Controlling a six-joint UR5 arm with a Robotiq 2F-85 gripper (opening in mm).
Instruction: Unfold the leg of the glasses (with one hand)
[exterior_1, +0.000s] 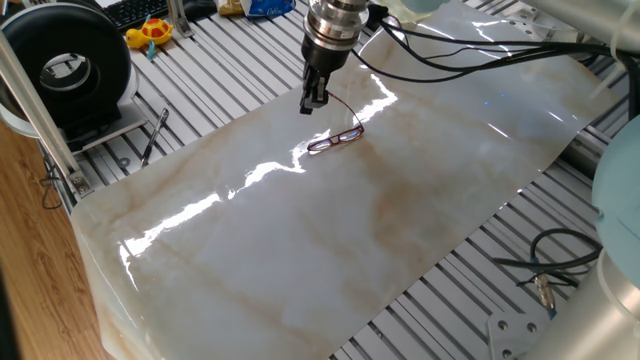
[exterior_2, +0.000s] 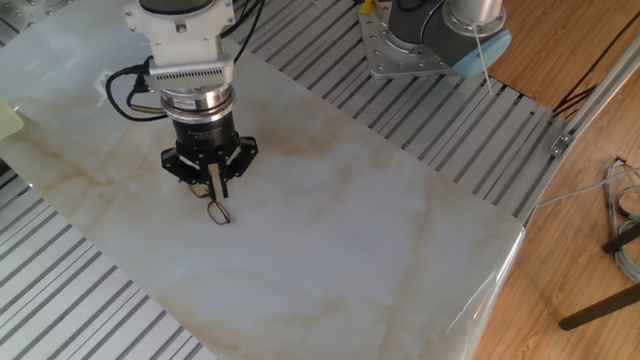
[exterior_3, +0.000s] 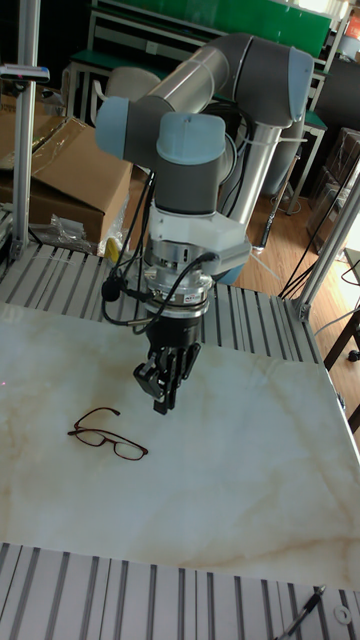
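Observation:
The glasses (exterior_1: 335, 141) lie flat on the marble sheet (exterior_1: 330, 240), dark reddish-brown, with one thin leg swung out and running back toward the gripper. They also show in the other fixed view, the glasses (exterior_2: 217, 211), and in the tall view, the glasses (exterior_3: 110, 438). The hand, my black gripper (exterior_1: 311, 106), hangs well above the sheet beside the leg's tip. In the tall view the gripper (exterior_3: 160, 403) stands clear to the right of the glasses, not touching them. Its fingers are partly open with nothing between them, also in the gripper (exterior_2: 218, 190).
A black pen-like tool (exterior_1: 155, 135) lies on the slotted table left of the sheet. A black round device (exterior_1: 75, 55) and a yellow toy (exterior_1: 150, 32) sit at the far left. Loose cables (exterior_1: 545, 265) lie at the right. A cardboard box (exterior_3: 60, 170) stands behind the table.

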